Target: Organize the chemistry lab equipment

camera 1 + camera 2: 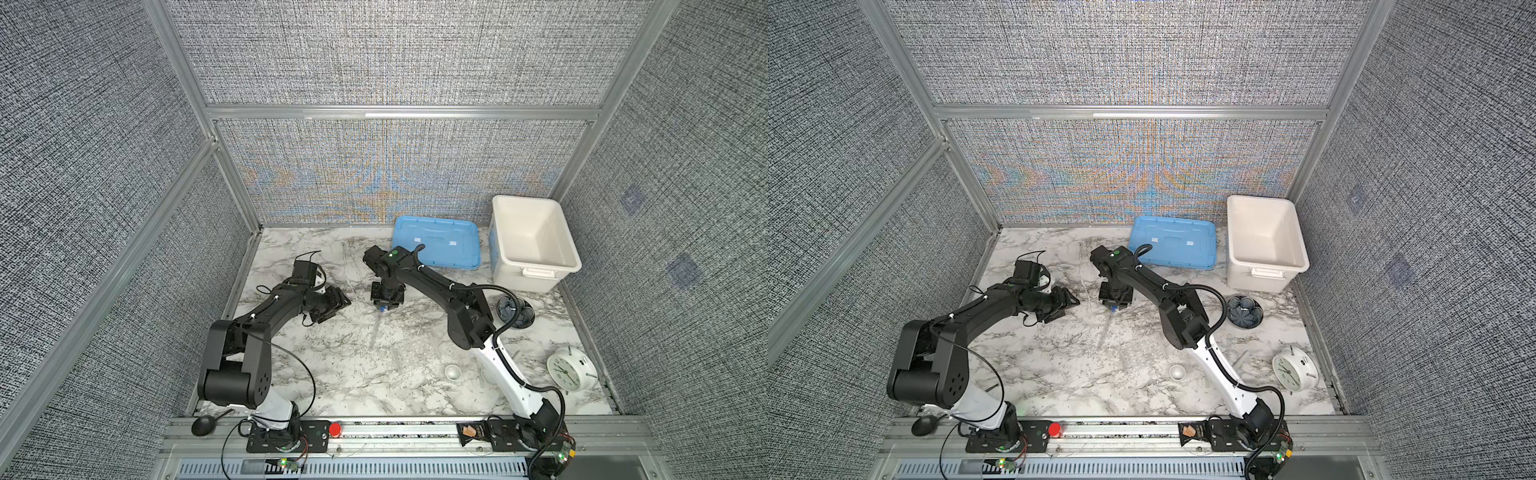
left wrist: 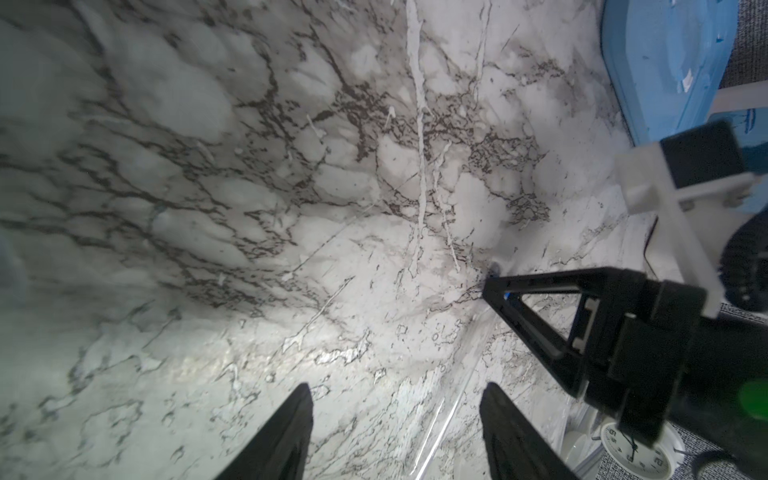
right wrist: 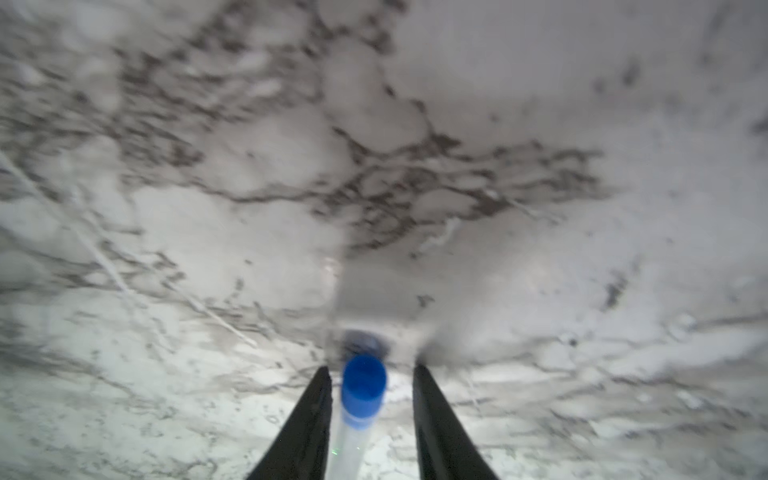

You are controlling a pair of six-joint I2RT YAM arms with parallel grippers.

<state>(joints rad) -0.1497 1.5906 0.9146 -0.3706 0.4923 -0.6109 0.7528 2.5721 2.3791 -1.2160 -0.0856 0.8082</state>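
A slim clear tube with a blue cap (image 3: 363,384) lies on the marble table between the fingers of my right gripper (image 3: 371,370). It rests against one finger, and a gap shows on the other side. In both top views this gripper (image 1: 383,306) points down over the cap (image 1: 1113,308), mid-table. My left gripper (image 2: 397,386) is open and empty, hovering left of it (image 1: 345,301); the tube's clear body (image 2: 436,419) shows below it. A small white bowl (image 1: 453,371) sits near the front. A second bowl (image 1: 487,374) is partly hidden by the right arm. A white stick (image 1: 1241,357) lies beside the arm.
A white bin (image 1: 528,276) stands at the back right with a blue lid (image 1: 436,241) lying flat to its left. A dark round dish (image 1: 515,311) sits right of the right arm. A white alarm clock (image 1: 565,371) lies at the front right.
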